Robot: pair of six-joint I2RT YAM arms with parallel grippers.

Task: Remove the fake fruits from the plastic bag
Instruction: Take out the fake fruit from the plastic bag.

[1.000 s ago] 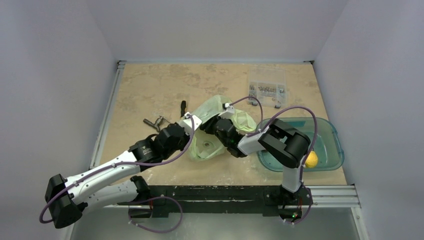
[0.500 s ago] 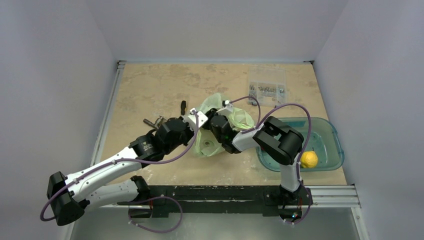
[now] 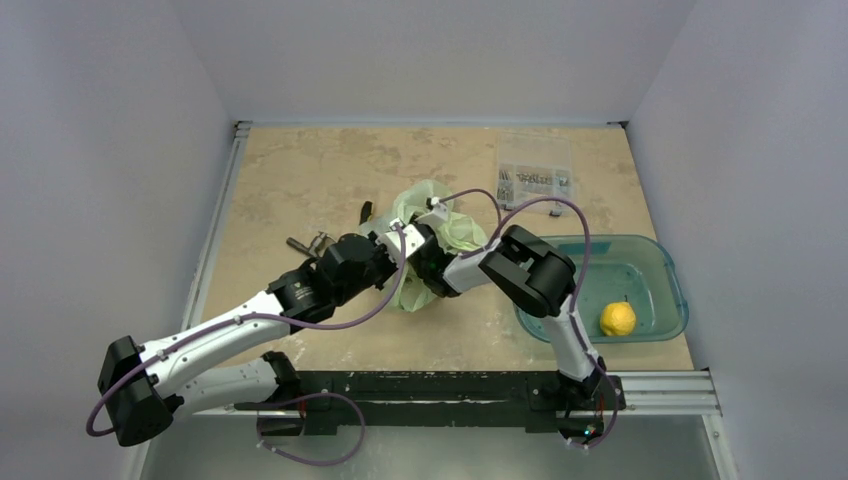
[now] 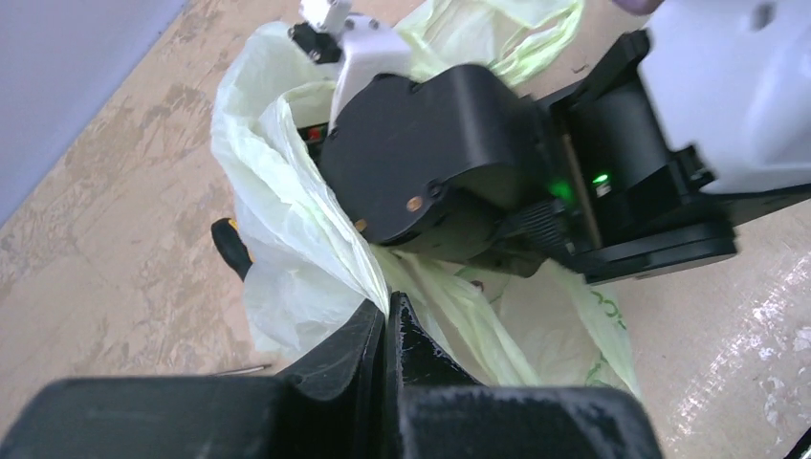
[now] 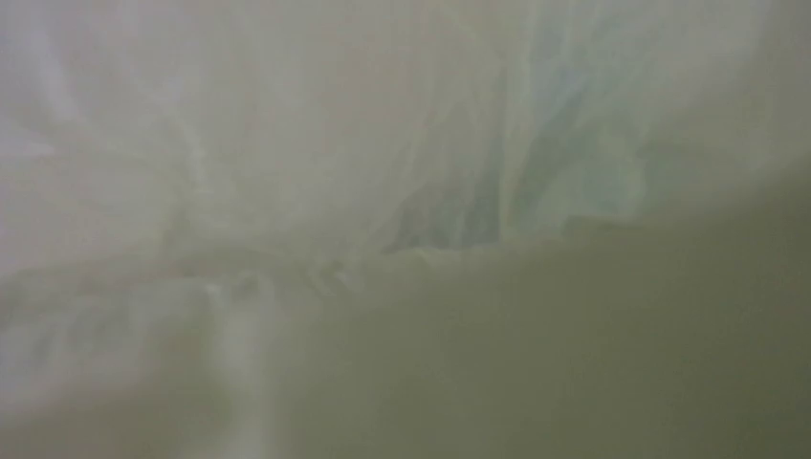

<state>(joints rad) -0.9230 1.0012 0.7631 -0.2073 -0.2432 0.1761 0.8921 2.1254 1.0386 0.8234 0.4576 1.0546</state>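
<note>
Table centre: thin, crinkly, pale-green plastic bag (image 3: 452, 228), long axis roughly 12 to 6 o'clock, heaped rather than flat.

Left gripper (image 4: 386, 330): fingers shut tight on a fold of the bag's film at its 9 o'clock side.

Right gripper: entered from 4 o'clock, only its black wrist housing (image 4: 430, 163) outside. Nothing but pale film was shown by the wrist camera, so the jaws' state could not be told.

Fake fruits: one seen in the tub, others judged to be inside the bag, ahead of the right gripper. That arm was taken as the nearer one, with the left holding the mouth.

Surface: beige marbled tabletop (image 3: 300, 180), level.

Room: teal see-through tub (image 3: 660, 262) at 4 o'clock with a round yellow lemon-like fruit (image 3: 618, 318) in it. A clear compartment box (image 3: 535, 170) was noted at 1 o'clock. Small dark tools (image 3: 305, 243) lay at 9 o'clock, near the bag.
</note>
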